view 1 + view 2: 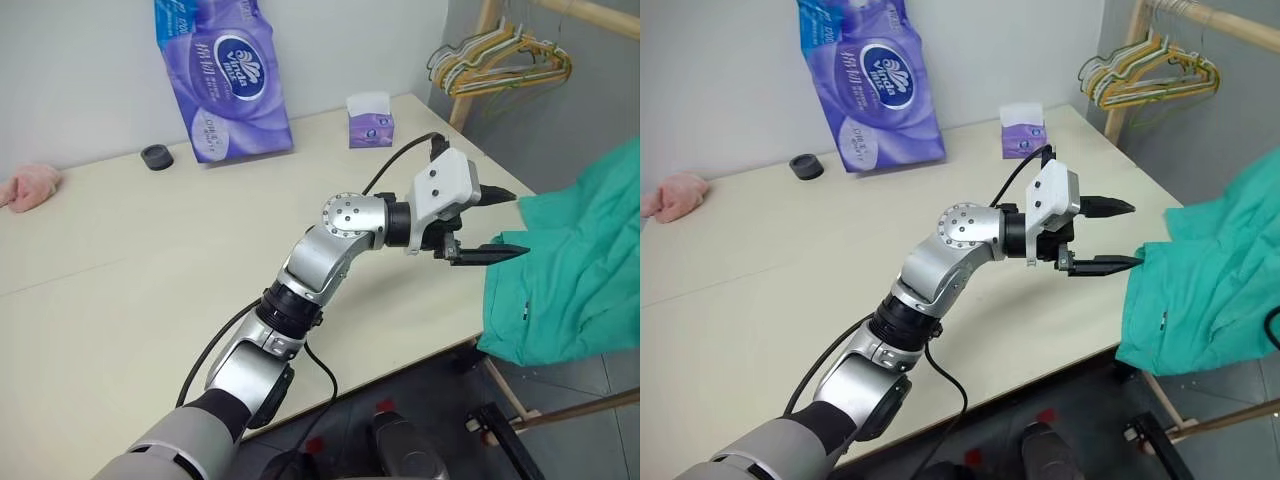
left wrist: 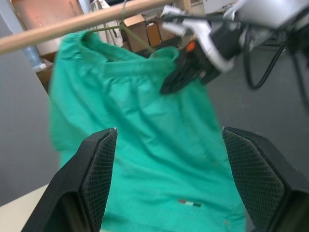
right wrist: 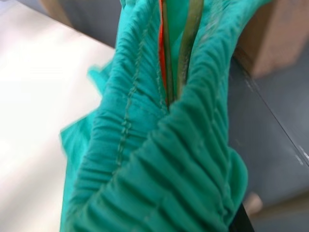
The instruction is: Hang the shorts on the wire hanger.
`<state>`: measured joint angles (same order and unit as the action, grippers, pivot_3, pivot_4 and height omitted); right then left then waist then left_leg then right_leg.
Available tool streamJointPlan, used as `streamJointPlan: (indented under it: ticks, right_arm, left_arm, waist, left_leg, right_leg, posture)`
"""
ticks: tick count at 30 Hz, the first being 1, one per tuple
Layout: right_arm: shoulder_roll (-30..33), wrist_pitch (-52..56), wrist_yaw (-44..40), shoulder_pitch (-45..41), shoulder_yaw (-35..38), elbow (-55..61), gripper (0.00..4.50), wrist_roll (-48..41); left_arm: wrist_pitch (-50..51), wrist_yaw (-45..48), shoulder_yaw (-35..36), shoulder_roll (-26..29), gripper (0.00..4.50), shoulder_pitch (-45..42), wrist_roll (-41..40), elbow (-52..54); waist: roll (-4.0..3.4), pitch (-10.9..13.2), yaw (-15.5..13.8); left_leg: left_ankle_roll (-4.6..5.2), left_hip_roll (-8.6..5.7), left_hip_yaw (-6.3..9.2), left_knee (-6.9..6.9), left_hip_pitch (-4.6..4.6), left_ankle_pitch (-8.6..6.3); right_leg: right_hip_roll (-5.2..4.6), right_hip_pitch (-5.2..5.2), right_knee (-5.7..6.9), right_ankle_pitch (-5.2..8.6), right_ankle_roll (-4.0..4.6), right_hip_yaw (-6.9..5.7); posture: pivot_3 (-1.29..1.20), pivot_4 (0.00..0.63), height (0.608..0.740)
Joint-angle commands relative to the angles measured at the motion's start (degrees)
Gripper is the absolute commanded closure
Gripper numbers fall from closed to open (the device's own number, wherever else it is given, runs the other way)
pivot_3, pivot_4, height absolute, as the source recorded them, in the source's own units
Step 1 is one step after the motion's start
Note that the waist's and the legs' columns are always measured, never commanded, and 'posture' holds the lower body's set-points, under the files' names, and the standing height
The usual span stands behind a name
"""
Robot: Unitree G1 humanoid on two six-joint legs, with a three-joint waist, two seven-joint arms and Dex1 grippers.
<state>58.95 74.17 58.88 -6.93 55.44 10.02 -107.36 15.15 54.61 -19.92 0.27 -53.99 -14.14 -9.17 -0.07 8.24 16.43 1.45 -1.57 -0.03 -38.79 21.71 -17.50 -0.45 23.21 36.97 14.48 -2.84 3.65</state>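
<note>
Left tool point(image 1: 490, 225) gapes empty just short of the shorts point(image 1: 570, 270). Right tool point(image 2: 186, 67) is clamped on waistband; wire hanger point(image 3: 186, 43) is hooked on the rack pole, so slippage there would not drop both.

The shorts point(image 1: 570, 270) are matt teal woven cloth, ribbed into fine gathers at the elastic waistband. The wire hanger point(image 3: 188, 48) is thin olive wire with a dull finish. The left gripper point(image 1: 495, 225) has black fingers with cross-hatched textured pads point(image 2: 99, 169) and a smooth white plastic housing; its arm joints are brushed silver metal. The table point(image 1: 120, 280) is smooth, matt cream. The tissue pack point(image 1: 225, 75) is glossy purple plastic film. The rack pole point(image 2: 72, 21) is bare pale wood.
</note>
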Motion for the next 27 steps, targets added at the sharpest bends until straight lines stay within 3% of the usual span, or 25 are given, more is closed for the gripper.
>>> streamJointPlan:
  ticks: [1,7,14,19,27]
  right_arm:
    - [7.22,-4.95,0.41,2.87,0.65,-5.63,4.50,-5.64]
    - [17.11,-3.00,-6.53,5.63,-0.30,-20.93,4.50,-2.48]
    - [25.32,0.77,-26.57,1.70,-6.08,-37.15,4.50,14.76]
    - [25.98,4.96,-37.42,0.56,-7.55,-41.50,4.50,25.20]
    - [24.64,8.79,-43.96,-5.46,-7.21,-38.88,4.50,36.56]
  left_arm:
    - [-2.76,0.30,-0.43,-1.73,0.82,-2.42,0.66,-0.24]
    - [-4.87,0.10,0.04,-4.16,0.82,-4.46,1.21,-3.15]
    - [-7.13,1.82,2.46,-7.68,0.82,-9.22,-0.97,-8.52]
    - [-10.24,3.83,2.58,-9.18,0.82,-12.47,-0.09,-13.29]
    - [-12.23,4.99,1.65,-10.53,0.82,-12.90,0.59,-14.65]
  waist:
    - [0.06,0.25,0.64]
    - [0.22,0.35,1.58]
    - [0.21,0.39,1.67]
    - [0.26,0.45,1.68]
    - [0.30,0.51,2.47]
  left_leg:
    - [0.00,-0.01,-0.12,-0.02,0.00,0.00]
    - [0.07,-0.13,-0.64,-0.07,-0.04,-0.04]
    - [0.17,-0.09,-0.90,-0.02,-0.13,-0.10]
    - [0.25,-0.09,-1.13,0.03,-0.22,-0.16]
    - [0.52,-0.10,-1.72,0.02,-0.35,-0.34]
  right_leg:
    - [0.00,0.00,-0.04,-0.03,-0.09,0.13]
    - [0.03,0.00,-0.27,-0.21,-0.55,0.68]
    - [0.25,0.03,-0.31,-0.21,-0.61,1.37]
    - [0.31,0.04,-0.34,-0.19,-0.67,1.70]
    - [0.30,0.04,-0.46,-0.27,-1.05,2.15]
  posture:
    - [-0.44,0.177,0.740]
    - [-0.43,0.175,0.740]
    - [-0.42,0.171,0.740]
    - [-0.41,0.172,0.740]
    - [-0.42,0.170,0.740]
